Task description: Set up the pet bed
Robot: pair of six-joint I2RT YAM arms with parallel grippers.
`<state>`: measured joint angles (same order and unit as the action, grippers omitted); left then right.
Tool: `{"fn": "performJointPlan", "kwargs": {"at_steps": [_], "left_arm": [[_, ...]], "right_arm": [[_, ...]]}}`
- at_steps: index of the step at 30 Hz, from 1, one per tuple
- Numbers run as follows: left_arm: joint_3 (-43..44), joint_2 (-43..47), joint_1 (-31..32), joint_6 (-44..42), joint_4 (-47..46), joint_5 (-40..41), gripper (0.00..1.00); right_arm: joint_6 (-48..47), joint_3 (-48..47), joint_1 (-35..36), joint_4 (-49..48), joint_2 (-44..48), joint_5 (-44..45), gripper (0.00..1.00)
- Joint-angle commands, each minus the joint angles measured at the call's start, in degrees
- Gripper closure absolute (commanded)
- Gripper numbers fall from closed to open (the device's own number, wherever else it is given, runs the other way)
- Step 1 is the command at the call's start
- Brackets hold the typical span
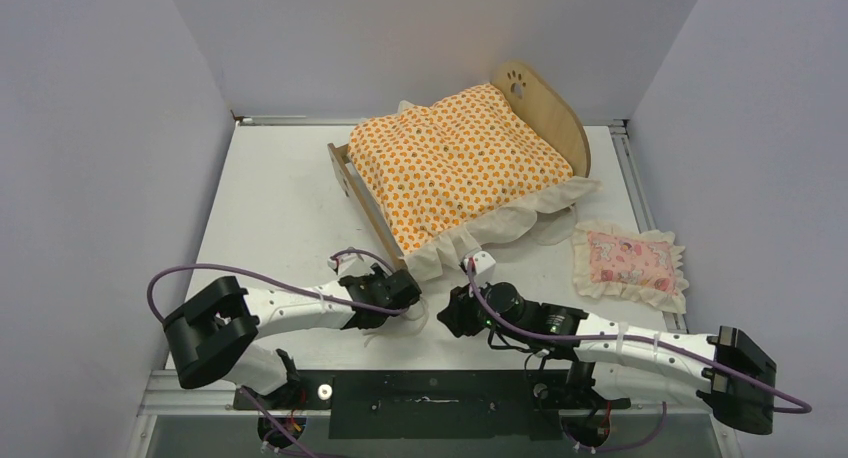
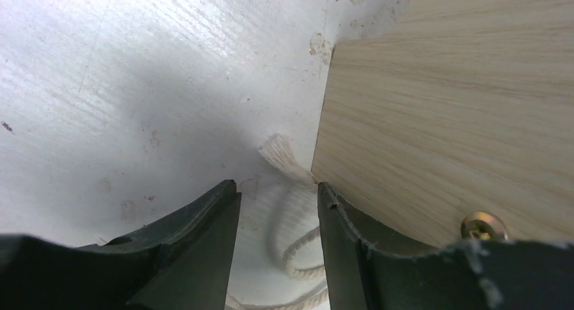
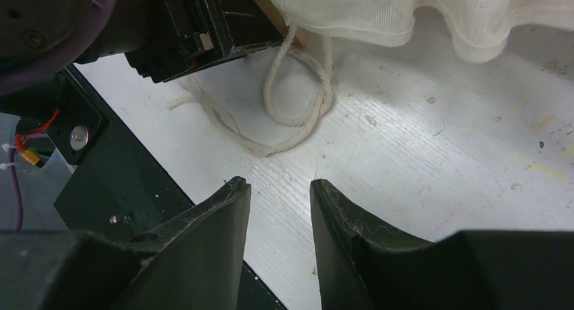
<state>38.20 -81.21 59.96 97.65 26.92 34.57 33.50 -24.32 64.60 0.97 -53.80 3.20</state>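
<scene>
The pet bed (image 1: 548, 113) stands at the back middle of the table, its arched paw-print headboard on the right. An orange-patterned ruffled mattress (image 1: 450, 163) lies on it. My left gripper (image 1: 405, 296) is at the bed's near corner. In the left wrist view it (image 2: 279, 188) is open beside the plywood footboard (image 2: 440, 120), and a white cord (image 2: 298, 256) lies on the table between its fingers, not gripped. My right gripper (image 1: 447, 316) is just right of it. It (image 3: 279, 183) is open and empty over the table, a little short of the looped cord (image 3: 298, 114).
A small pink frilled pillow (image 1: 628, 258) lies on the table right of the bed. The mattress's cream ruffle (image 3: 352, 12) hangs over the near bed corner. The black base rail (image 1: 430, 403) runs along the near table edge. Grey walls close in both sides.
</scene>
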Motion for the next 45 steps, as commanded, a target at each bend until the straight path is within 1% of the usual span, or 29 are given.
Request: {"fn": "performJointPlan", "kwargs": {"at_steps": [1,10,12,13,14,16,20,23,26,29,32,36,39,42,45], "left_arm": [[0.7,-4.6,0.6,8.9,5.6,1.6,0.55],[1.1,-11.2,0.7,10.3,4.6,0.9,0.77],[1.1,-12.3,0.8,10.6,4.4,0.5,0.87],[1.1,-12.7,0.8,10.6,4.4,0.4,0.96],[1.2,-12.9,0.8,10.7,4.9,0.2,1.0],[1.3,-12.5,0.9,10.7,6.4,0.0,1.0],[1.8,-8.0,1.7,9.5,10.9,2.0,1.0],[1.9,-3.9,1.8,8.7,14.7,4.5,1.0],[1.7,-0.8,1.9,7.5,15.5,5.5,1.0],[1.0,1.1,1.8,6.6,14.6,5.3,1.0],[-0.4,2.7,1.8,5.5,11.7,4.5,1.0],[-1.4,3.0,1.8,4.0,8.6,3.3,1.0],[-1.5,2.9,1.8,2.9,7.9,2.6,1.0],[-1.8,3.1,1.8,1.8,7.2,2.2,1.0],[-2.4,3.8,1.7,1.0,6.6,2.1,1.0]], "right_arm": [[-1.3,0.2,0.6,-1.8,1.3,0.0,0.61],[-2.0,0.7,0.9,-1.2,3.6,-1.1,0.62],[-2.2,0.7,1.0,-1.1,4.1,-1.3,0.62],[-2.3,0.7,1.0,-1.1,4.2,-1.5,0.62],[-2.4,0.7,1.0,-1.1,4.4,-1.8,0.63],[-2.7,0.8,1.2,-1.1,4.4,-2.3,0.63],[-4.1,1.1,2.0,-2.3,3.3,-2.7,0.63],[-4.8,1.0,3.0,-4.8,0.5,-2.8,0.63],[-4.8,0.1,3.9,-6.8,-4.0,-0.3,0.64],[-1.8,-2.7,5.6,-5.8,-9.7,6.5,0.63],[2.6,-5.0,7.7,-6.1,-14.4,12.9,0.62],[6.6,-6.6,10.4,-10.3,-20.6,17.2,0.58],[7.8,-9.0,11.9,-10.6,-25.7,20.9,0.57],[8.2,-10.4,12.5,-11.8,-29.8,22.5,0.57],[9.1,-11.8,12.8,-10.6,-33.2,24.4,0.59]]}}
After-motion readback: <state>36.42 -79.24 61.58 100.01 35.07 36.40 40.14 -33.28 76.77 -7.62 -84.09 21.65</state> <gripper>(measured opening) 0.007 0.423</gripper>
